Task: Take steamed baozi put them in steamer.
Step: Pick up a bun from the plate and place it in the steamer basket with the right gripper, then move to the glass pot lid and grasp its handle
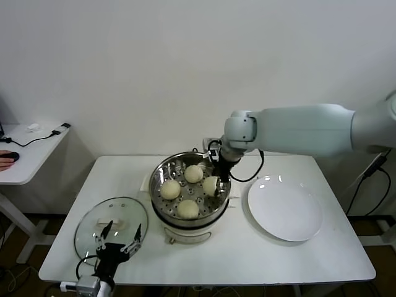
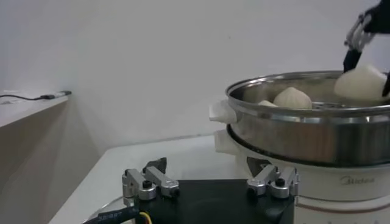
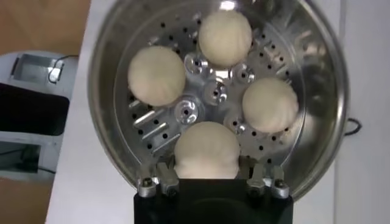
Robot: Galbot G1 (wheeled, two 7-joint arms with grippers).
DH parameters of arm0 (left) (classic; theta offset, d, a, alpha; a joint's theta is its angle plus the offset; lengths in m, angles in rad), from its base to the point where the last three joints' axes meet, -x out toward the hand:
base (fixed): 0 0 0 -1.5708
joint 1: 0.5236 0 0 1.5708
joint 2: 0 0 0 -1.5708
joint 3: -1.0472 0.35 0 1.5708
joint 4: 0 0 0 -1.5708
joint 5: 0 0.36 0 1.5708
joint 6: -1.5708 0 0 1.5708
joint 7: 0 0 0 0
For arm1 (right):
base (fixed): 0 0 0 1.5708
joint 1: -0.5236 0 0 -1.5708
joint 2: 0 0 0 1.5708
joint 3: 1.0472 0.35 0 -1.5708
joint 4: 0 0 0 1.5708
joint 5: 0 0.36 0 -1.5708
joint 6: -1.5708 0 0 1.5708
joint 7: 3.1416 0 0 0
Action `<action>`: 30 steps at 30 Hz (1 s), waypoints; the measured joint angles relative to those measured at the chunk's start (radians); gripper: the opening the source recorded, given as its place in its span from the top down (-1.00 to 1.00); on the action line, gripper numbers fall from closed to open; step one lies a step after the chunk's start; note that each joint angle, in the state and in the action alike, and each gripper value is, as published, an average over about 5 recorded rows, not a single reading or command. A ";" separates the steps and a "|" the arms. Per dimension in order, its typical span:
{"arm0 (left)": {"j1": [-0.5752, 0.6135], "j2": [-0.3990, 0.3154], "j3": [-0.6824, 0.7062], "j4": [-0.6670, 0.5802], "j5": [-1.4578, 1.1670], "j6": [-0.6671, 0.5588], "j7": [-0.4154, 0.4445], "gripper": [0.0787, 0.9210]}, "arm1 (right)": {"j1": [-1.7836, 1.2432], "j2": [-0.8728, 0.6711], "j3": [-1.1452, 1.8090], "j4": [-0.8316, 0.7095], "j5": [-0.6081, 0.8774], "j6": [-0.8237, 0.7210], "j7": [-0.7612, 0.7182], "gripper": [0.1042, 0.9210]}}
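The right claw (image 1: 216, 183) is closed on the fourth steamed baozi (image 3: 207, 150), its two fingers pressed against opposite flanks of the bun, as the right wrist view shows. The bun is held just inside the rim of the steamer (image 1: 159, 176), on the side toward the plate, at or just above the perforated tray (image 3: 183, 112); whether it already rests on the tray cannot be told. The other three baozi (image 3: 158, 74) lie on that tray, set apart around its raised centre, none touching the held one.

The step in hand is judged to be the release of the last bun. It would be done well if the bun were lowered until its weight is carried by the tray, the fingers then parted only enough to free the soft dough without dragging it, and the claw lifted straight up so that the steel wall and the neighbouring buns are not brushed. A sideways pull could roll the bun or dent it.

Around the steamer, a white plate (image 1: 286, 208) lies empty on the bench (image 1: 260, 257) beside it. The glass lid (image 1: 102, 219) lies flat on the other side, near the front edge. The left claw (image 1: 117, 238) hangs over that lid with its fingers spread apart, holding nothing. Nothing is seen to block an upward withdrawal.
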 measured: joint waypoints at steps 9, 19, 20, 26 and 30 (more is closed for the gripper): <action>0.000 0.000 0.002 -0.001 -0.001 0.000 0.000 -0.77 | -0.084 -0.005 0.042 -0.035 -0.022 -0.013 0.047 -0.47; 0.007 0.004 -0.006 -0.015 -0.002 0.001 0.001 -0.77 | -0.062 -0.019 0.054 -0.039 -0.002 0.039 0.014 -0.76; 0.008 0.004 -0.006 -0.017 -0.002 0.001 0.001 -0.77 | -0.051 -0.022 0.051 -0.040 0.003 0.049 0.004 -0.76; 0.011 0.003 -0.005 -0.032 -0.004 0.004 0.002 -0.77 | 0.010 -0.065 0.067 -0.046 0.048 0.110 -0.038 -0.76; 0.005 0.001 -0.003 -0.036 -0.011 0.006 0.000 -0.77 | 0.000 -0.122 0.150 -0.049 0.068 0.140 0.008 -0.76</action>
